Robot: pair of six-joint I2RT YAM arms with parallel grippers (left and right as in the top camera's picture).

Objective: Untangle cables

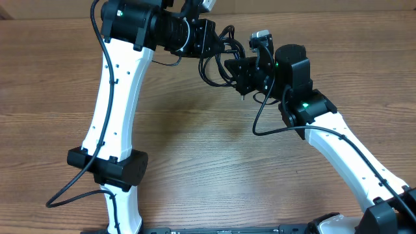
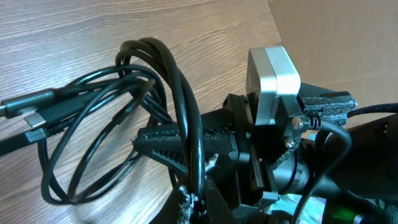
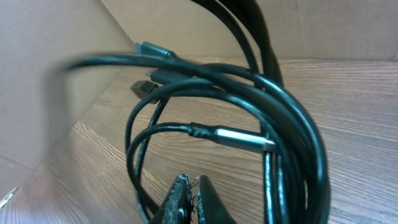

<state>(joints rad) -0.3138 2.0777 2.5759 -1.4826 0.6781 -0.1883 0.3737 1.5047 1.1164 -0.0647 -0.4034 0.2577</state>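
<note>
Cables (image 2: 183, 106) hang bunched above the table (image 1: 195, 162), between the arms. Left gripper (image 2: 186, 202) pinches the bundle. Right gripper (image 3: 188, 186) is pressed together (strand inside? we cannot tell). Risk: pulling apart cinches the loops, and the silvery plug (image 3: 239, 138) snags.

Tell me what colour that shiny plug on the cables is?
Silver plug, on black cables; clearest in the right wrist view.

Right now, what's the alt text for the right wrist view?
A tangled loop of thin black cables fills the frame close to the lens, with a silvery metal plug end crossing its middle. The right gripper, its black fingers nearly together, sits at the bottom edge just below the loop, over a brown wood-grain table.
</note>
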